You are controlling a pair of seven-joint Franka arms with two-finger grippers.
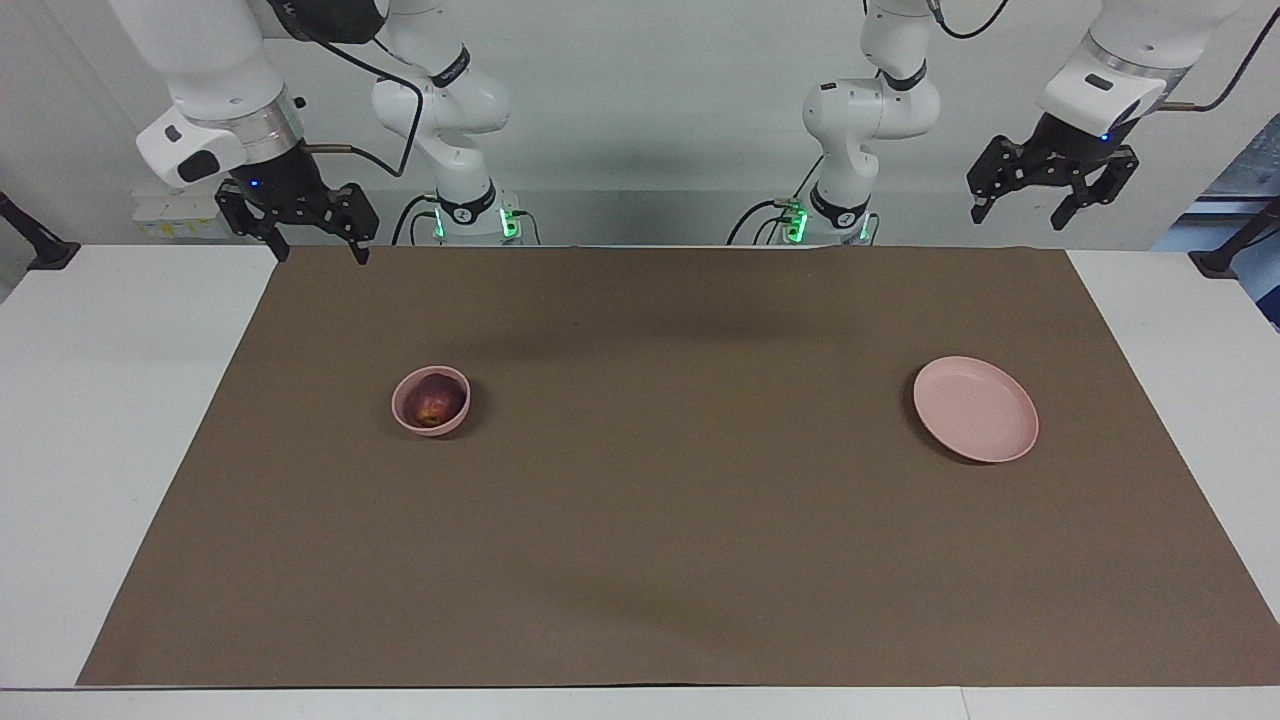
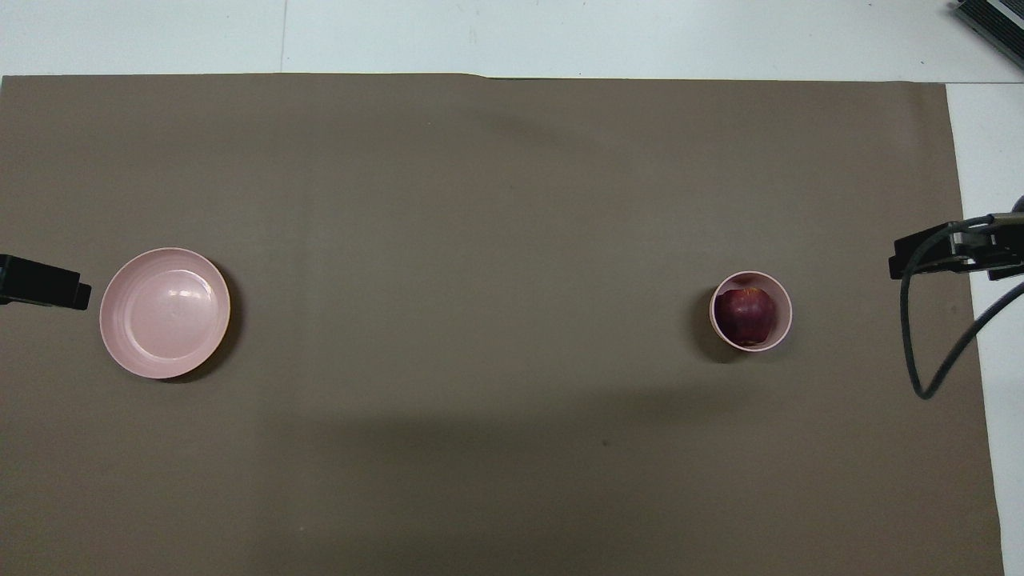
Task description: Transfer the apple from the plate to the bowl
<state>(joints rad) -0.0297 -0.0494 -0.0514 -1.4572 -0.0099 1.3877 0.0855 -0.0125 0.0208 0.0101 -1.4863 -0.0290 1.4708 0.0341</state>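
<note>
The dark red apple [image 1: 433, 401] [image 2: 745, 315] lies inside the small pink bowl [image 1: 402, 418] [image 2: 786, 318], toward the right arm's end of the table. The wide pink plate [image 1: 975, 409] [image 2: 164, 312] sits bare toward the left arm's end. My right gripper [image 1: 318, 254] hangs open and holds nothing, raised over the mat's edge at the bowl's end, apart from the bowl. My left gripper [image 1: 1023, 211] is also open with nothing in it, held high at the table's edge near the plate's end. Only the tips of each gripper show in the overhead view.
A brown mat [image 1: 660, 520] covers most of the white table [image 1: 90, 420]. A black cable [image 2: 920, 352] loops down from the right arm over the mat's edge.
</note>
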